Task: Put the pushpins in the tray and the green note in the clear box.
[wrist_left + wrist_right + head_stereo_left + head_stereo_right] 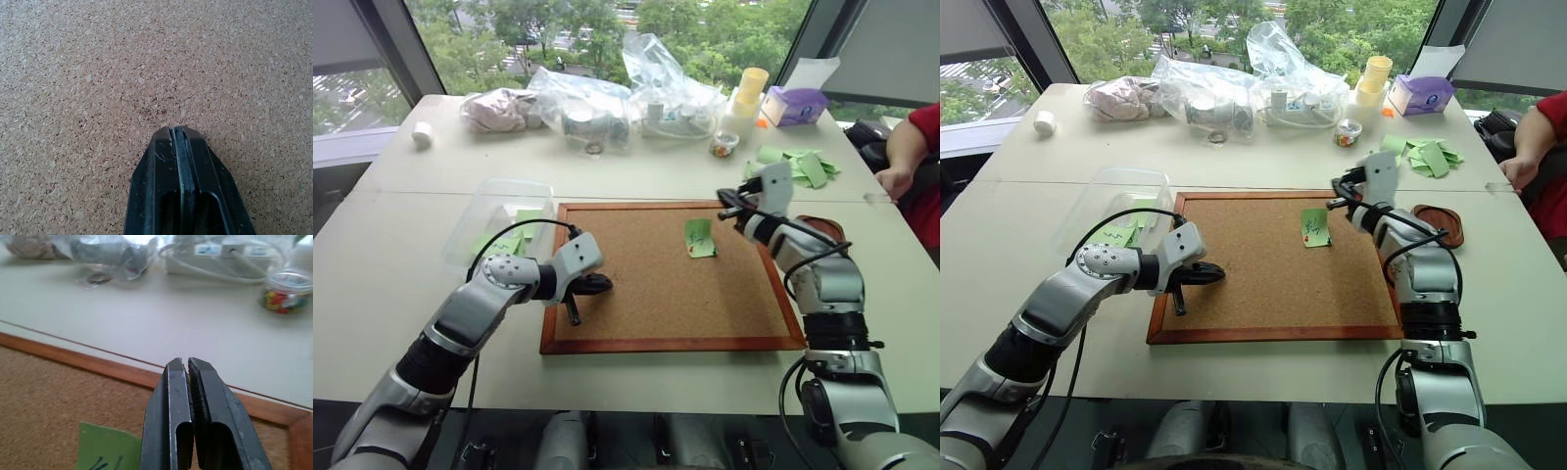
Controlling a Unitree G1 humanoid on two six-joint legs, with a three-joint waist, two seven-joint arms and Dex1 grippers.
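Observation:
The green note (700, 238) lies on the cork board (636, 304) toward its far right, with a tiny orange-red pushpin (1306, 238) at its near left corner. My right gripper (724, 208) is shut and hovers just right of the note and above it, over the board's far edge. I see a tiny yellowish pushpin between its fingertips (174, 366). The reddish-brown tray (1440, 223) sits right of the board, partly behind my right arm. My left gripper (605, 284) is shut and empty, low over the board's left side. The clear box (494, 211) stands left of the board with green slips inside.
A bunch of green slips (798, 164) lies behind the tray. Clear bags (587, 103), a small jar of pins (724, 145), yellow cups (751, 88) and a purple tissue box (793, 105) line the table's far side. A person's arm (906, 157) rests at the right edge.

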